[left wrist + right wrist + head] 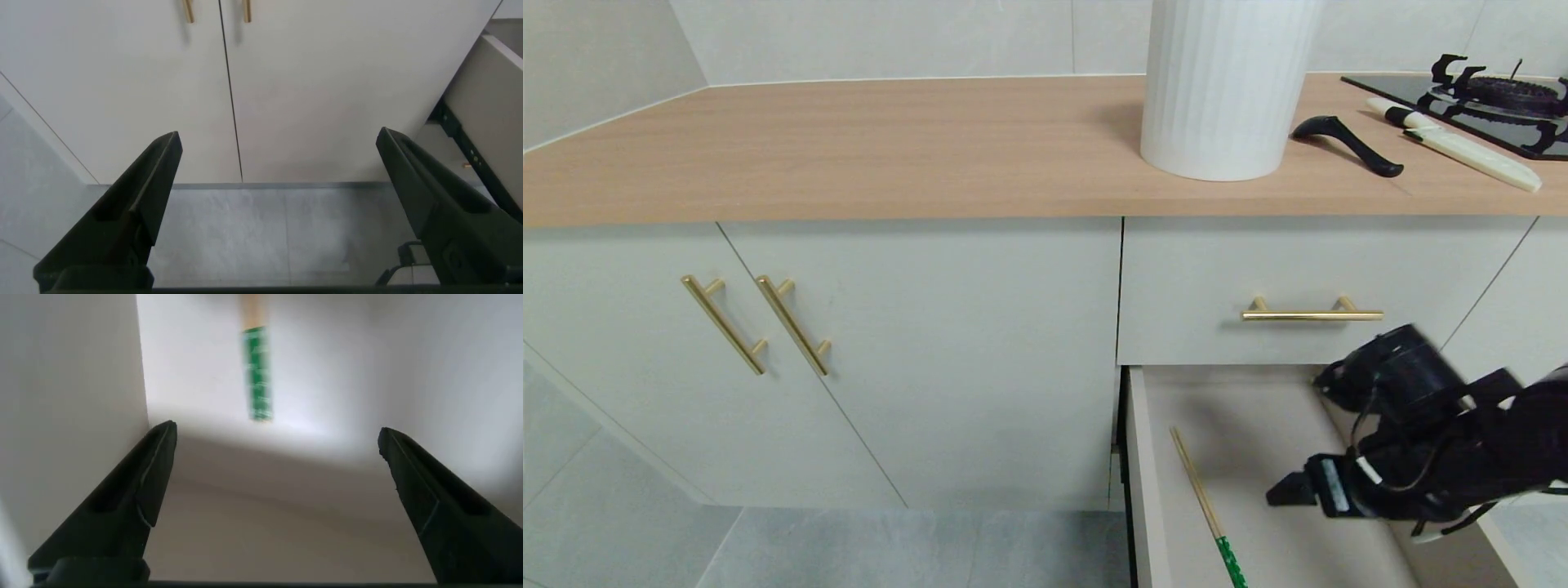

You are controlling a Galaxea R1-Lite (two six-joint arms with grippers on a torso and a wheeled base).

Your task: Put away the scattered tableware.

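Pale matte cabinets sit under a wood-grain countertop (890, 147). The lower drawer (1143, 457) stands open. On its smooth floor, close to its left wall, lie slim wooden chopsticks (1201, 498) with a green patterned tip; whether one or two cannot be told. The black right gripper (278, 433) hangs over the drawer's right side, pincer wide and empty. The left gripper (278, 139), pincer also wide, is above grey floor tiles before the cabinet doors. Three brass bar handles (1311, 314) show. Near the countertop's right end: one white ribbed cylinder (1225, 90), one curved black utensil (1347, 143), one cream knife (1462, 147), one black hob (1503, 98).
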